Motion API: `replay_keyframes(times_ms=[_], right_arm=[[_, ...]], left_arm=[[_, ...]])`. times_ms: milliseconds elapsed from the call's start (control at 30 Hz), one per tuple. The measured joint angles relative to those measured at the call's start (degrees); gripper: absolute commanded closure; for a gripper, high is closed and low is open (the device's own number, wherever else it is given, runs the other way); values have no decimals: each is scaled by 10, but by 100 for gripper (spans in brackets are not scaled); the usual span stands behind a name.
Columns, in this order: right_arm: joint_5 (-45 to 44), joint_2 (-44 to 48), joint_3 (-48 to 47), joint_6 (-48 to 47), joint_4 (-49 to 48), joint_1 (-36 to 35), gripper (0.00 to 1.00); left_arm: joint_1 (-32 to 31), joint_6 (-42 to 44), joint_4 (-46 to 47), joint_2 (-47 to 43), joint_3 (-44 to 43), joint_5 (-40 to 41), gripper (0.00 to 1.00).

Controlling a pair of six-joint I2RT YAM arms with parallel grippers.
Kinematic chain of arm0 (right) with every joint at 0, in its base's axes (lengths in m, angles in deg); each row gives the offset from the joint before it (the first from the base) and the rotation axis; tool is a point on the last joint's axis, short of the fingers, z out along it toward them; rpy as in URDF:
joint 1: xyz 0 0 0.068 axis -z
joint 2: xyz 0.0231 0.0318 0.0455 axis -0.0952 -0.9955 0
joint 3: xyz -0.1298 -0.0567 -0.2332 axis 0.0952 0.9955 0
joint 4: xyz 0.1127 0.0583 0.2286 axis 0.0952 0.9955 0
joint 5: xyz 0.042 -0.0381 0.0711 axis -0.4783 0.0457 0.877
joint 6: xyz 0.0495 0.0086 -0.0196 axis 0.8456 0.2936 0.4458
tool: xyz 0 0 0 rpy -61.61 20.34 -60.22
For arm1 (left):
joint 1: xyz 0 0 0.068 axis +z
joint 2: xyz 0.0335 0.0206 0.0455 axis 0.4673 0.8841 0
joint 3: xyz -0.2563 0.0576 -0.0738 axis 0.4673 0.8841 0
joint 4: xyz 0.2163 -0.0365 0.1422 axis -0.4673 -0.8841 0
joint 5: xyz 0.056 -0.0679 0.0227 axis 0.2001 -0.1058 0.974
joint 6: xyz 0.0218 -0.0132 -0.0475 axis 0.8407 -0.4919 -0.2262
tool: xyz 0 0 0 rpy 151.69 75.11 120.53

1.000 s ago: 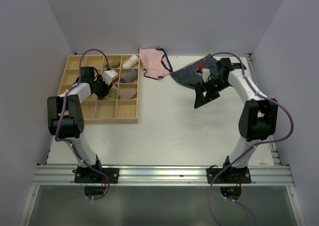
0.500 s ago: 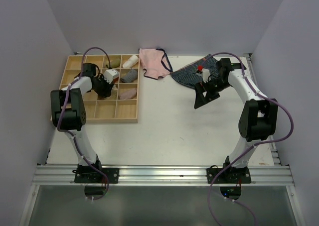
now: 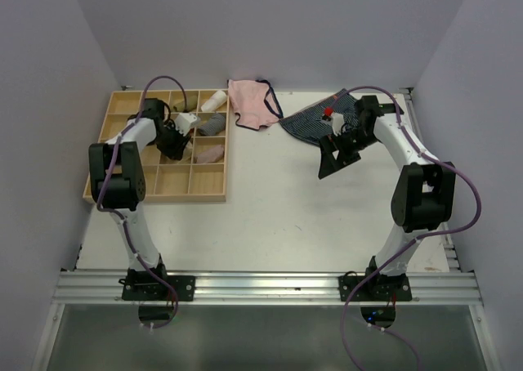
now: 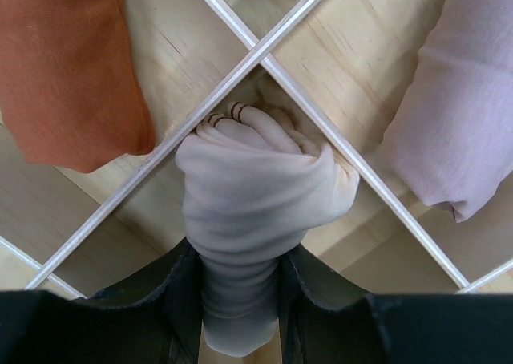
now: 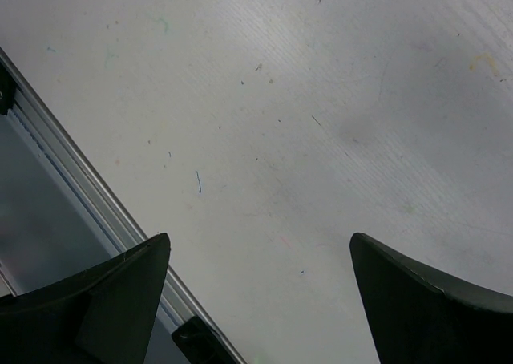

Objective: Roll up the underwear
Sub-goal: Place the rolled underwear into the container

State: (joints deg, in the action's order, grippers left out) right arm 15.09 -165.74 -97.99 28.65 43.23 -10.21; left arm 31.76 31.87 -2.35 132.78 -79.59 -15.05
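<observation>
While the left gripper [image 4: 239, 304] hangs over the wooden tray [image 3: 155, 198] at the far left of the table, its dark fingers [image 4: 170, 300] are clamped on the underwear [image 4: 256, 196], which is already a tight pale roll. The roll's long axis runs straight out from the fingers. Its rounded free end, with a thin striped band showing, points into the corner where two dividers [image 4: 321, 131] cross. I judge it sits in the compartment nearest the wrist, tucked against that crossing. I cannot tell whether it rests on the tray floor.

From where I stand the rolling looks done, and what matters next is letting go cleanly. The roll only has to be let go, so the fingers need room to spread sideways. The divider walls run close on both sides of the roll's head. A rust-orange roll [image 4: 64, 67] fills the next cell on one side and a mauve roll [image 4: 473, 99] fills the cell on the other, each apart from the underwear.

The right gripper [image 5: 256, 300] is well away. It hovers over bare table [image 5: 321, 99] with its fingers spread wide and nothing between them, near the navy striped pair [image 3: 315, 122]. The pink pair [image 3: 252, 103] lies between the two arms at the back. The left arm alone is placed to finish.
</observation>
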Motion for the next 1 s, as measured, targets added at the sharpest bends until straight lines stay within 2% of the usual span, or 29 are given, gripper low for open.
replay_keyframes(times_ms=[67, 100, 200, 467, 567, 600, 633, 667, 867, 933, 1000], right_arm=[[0, 0, 0, 0, 0, 0, 1], [0, 0, 0, 0, 1, 0, 1], [0, 0, 0, 0, 4, 0, 1], [0, 0, -19, -5, 19, 0, 1], [-2, 0, -35, -7, 20, 0, 1], [-4, 0, -39, -9, 21, 0, 1], [-7, 1, -42, -11, 20, 0, 1], [-14, 3, -43, -14, 20, 0, 1], [-77, 44, -44, -35, 9, 3, 1], [-95, 75, -45, -40, -9, 7, 1], [-107, 111, -47, -45, -26, 11, 1]], left_arm=[[-6, -2, -10, 8, -11, 12, 76], [-7, -2, -16, 11, -16, 16, 63], [-8, -10, -23, 15, -23, 21, 51], [-13, -15, -38, 14, -25, 23, 30], [-15, -15, -61, 8, -41, 13, 16], [-16, -15, -70, 2, -49, 9, 6], [-16, -14, -79, -4, -61, 3, 3], [-17, -15, -87, -10, -74, 0, 0], [-17, -15, -99, -68, -181, -18, 0], [-17, -21, -87, -104, -189, -30, 0], [-17, -67, -60, -147, -185, -39, 0]])
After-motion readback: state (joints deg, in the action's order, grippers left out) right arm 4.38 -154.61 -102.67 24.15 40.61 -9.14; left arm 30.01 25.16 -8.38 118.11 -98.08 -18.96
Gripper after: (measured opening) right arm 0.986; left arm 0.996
